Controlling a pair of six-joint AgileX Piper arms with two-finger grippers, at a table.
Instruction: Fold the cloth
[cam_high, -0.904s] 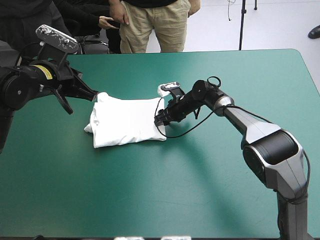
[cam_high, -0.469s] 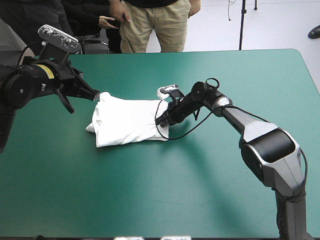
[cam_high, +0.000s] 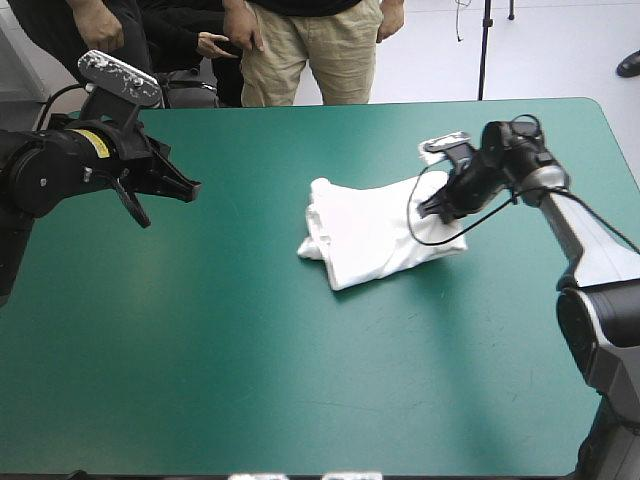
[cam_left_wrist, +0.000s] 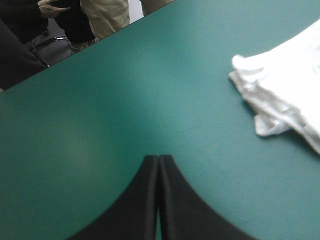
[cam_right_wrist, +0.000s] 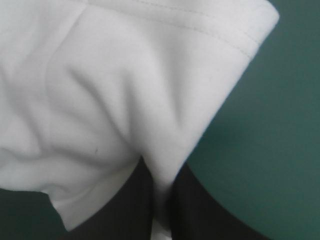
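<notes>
The T-shirt is a white folded bundle. It lies on the teal-green cover, right of the table's centre and nearer the far edge than the near one.

The right gripper sits at the bundle's right edge. Its black fingers are all but closed, pinching a hemmed fold of white cloth that runs down between them.

The left gripper is over the left far part of the cover, well apart from the T-shirt. Its fingers are pressed together into one pointed arch with nothing between them. The bundle's layered left end lies ahead of this gripper and off to its side.
</notes>
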